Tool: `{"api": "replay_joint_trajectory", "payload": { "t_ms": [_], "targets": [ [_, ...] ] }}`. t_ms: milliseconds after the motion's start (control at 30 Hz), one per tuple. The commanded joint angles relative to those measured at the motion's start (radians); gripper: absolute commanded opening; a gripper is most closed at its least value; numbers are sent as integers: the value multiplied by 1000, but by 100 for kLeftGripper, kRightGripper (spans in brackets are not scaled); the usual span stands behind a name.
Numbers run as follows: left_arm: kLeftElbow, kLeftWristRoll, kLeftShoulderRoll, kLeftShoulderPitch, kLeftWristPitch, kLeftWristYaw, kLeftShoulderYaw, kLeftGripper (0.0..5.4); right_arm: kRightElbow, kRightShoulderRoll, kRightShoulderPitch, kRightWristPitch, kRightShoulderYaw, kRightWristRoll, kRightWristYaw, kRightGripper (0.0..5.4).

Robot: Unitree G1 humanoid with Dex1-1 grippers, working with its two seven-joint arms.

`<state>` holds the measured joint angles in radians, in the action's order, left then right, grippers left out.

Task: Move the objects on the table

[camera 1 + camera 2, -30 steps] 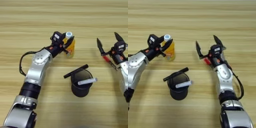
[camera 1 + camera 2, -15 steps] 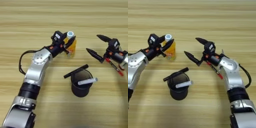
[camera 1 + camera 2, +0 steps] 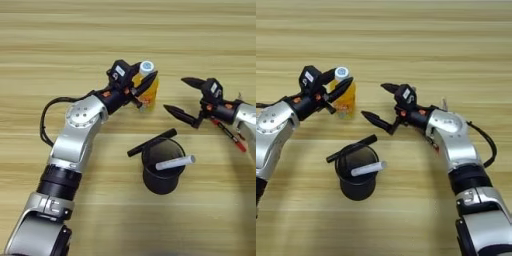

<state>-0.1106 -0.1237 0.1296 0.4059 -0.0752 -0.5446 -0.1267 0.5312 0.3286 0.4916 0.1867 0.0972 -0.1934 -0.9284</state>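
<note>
A small orange-drink bottle with a white cap is held upright above the wooden table. My left gripper is shut on it, with one black finger across its front. My right gripper is open, just right of the bottle. Its two fingertips point left and it touches nothing. Nearer to me stands a round black cup with a white marker leaning in it. A slim black marker lies across the cup's far-left rim.
My left arm runs from the bottom left up to the bottle, with a black cable looping at its left. The right forearm comes in from the lower right, with a red pen by the wrist.
My right gripper has swung left toward the bottle and turned, so its open fingers now point left instead of up. The left gripper and bottle have moved slightly right and up; the cup and markers have not moved.
</note>
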Motion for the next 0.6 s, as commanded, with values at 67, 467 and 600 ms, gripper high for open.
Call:
{"api": "replay_joint_trajectory", "payload": {
  "t_ms": [67,467,600],
  "targets": [
    [26,-12,-4,17,-6,-6,-10,174,36,-31,41,1,24,29,1,540],
    [3,-9,-14,19,4,-7,-18,174,67,-95,77,9,41,48,17,540],
    [-2,-8,-17,20,8,-7,-19,174,82,-125,91,12,49,58,30,540]
  ]
}}
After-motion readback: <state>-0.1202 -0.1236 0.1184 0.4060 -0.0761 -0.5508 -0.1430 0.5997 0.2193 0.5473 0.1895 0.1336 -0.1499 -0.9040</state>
